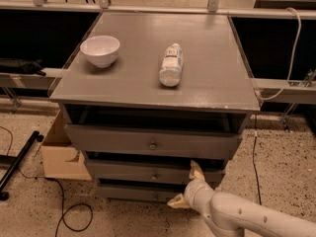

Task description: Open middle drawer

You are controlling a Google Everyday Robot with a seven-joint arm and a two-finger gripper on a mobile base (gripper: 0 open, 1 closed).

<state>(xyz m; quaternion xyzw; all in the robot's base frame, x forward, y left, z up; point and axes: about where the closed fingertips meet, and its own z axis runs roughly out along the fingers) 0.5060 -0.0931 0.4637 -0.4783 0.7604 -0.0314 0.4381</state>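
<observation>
The grey cabinet has three drawer tiers. The middle drawer (133, 173) is the second tier, with a small round metal knob (154, 176) at its centre. My gripper (186, 186) is at the end of a white arm coming in from the lower right. It is open, with one finger (196, 172) up against the right part of the middle drawer front and the other finger (176, 202) lower, near the bottom drawer (133, 193). It holds nothing. The top drawer (123, 139) stands slightly out.
A white bowl (100, 50) and a plastic bottle (171, 64) lying on its side rest on the cabinet top (217, 73). A cardboard box (59, 157) stands on the floor at the left, with black cables (69, 216) beside it. A white cable (291, 58) hangs at the right.
</observation>
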